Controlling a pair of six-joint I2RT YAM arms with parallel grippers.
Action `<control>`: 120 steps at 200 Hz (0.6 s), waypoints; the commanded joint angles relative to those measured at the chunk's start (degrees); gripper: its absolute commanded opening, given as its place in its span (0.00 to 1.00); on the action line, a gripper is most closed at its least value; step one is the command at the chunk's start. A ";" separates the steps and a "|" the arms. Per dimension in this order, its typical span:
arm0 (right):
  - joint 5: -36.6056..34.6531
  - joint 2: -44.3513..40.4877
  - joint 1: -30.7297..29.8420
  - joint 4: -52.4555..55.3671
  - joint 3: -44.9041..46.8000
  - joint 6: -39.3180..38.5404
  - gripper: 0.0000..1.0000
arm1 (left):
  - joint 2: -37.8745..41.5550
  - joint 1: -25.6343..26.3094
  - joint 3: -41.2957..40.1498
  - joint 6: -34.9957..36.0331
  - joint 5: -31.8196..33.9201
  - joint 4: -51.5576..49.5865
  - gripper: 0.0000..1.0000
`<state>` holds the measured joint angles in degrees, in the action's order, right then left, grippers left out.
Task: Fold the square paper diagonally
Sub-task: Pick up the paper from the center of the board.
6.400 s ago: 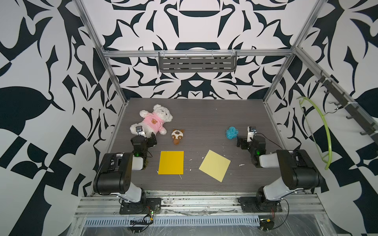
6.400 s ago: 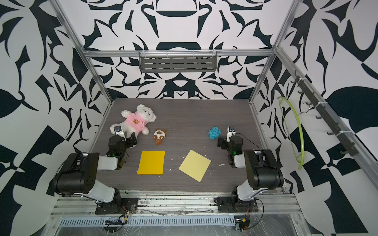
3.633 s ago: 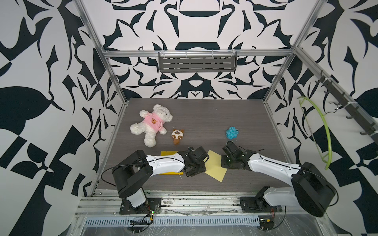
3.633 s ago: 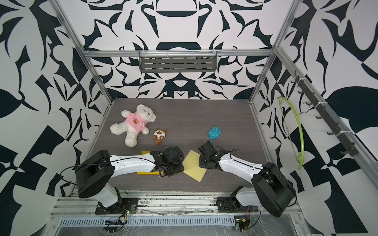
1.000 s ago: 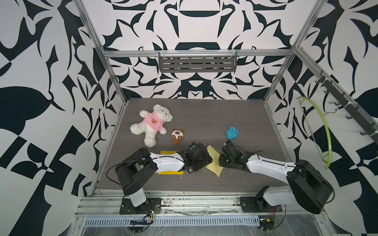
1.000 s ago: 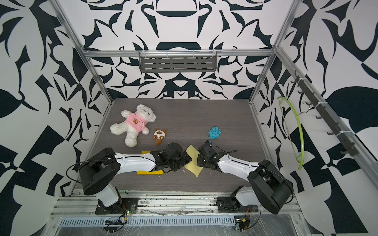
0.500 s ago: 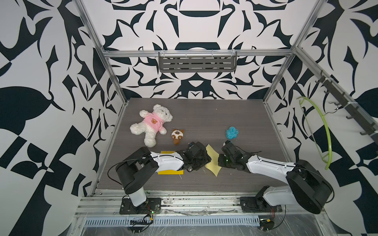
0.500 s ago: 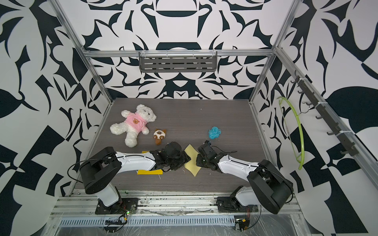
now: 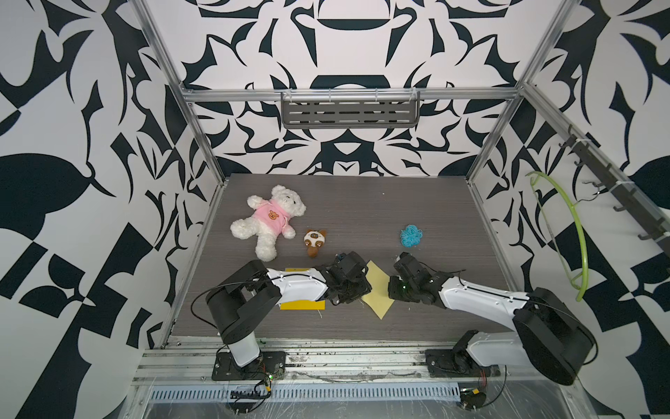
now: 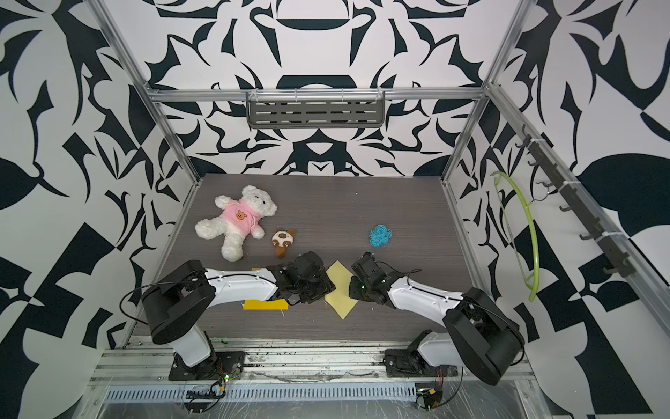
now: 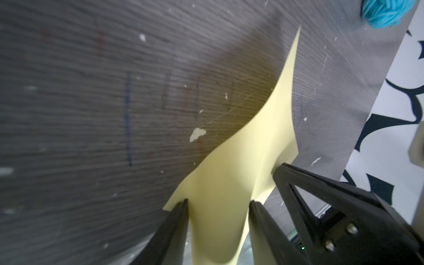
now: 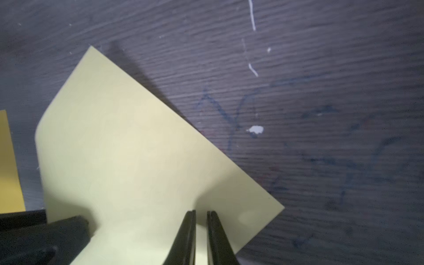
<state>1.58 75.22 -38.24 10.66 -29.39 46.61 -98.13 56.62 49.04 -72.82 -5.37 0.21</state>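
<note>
the right gripper (image 12: 201, 212) has its fingers drawn almost together, only a sliver between them, holding down the pale yellow paper (image 12: 142, 156) close to one corner, and the sheet bows up off the surface toward the left gripper. the left gripper (image 11: 219, 202) stands roughly half open, its two fingers astride the lifted opposite side of the sheet, one tip at the paper's edge, not clamped on it. seen in both top views, the sheet sits as a diamond between the two arms, toward the front of the dark wood-grain table (image 9: 362, 203), its far and near corners showing between the grippers. just beside it, partly under the left arm, lies a deeper yellow paper (image 9: 302, 305). farther back are a white teddy bear (image 9: 270, 221) in a pink shirt, a small brown-and-white plush toy (image 9: 314, 242) and a ball of blue yarn (image 9: 411, 235), all well apart from the sheet. a green hoop (image 9: 576, 232) hangs on the right-hand wall.
</note>
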 commanded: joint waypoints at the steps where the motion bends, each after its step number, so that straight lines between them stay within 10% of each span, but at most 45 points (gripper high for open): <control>1: 0.17 -1.19 -0.26 2.07 0.38 0.21 0.17 | 1.05 -0.19 1.94 0.85 -0.57 -2.08 0.43; 120: -6.78 -10.71 -0.26 10.25 0.03 2.82 0.24 | 1.97 -0.19 2.47 0.75 -1.58 -2.22 0.31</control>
<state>-1.52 67.57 -38.24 16.67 -29.34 47.00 -97.89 56.62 50.26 -72.47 -6.24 -0.30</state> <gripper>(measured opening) 0.223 0.314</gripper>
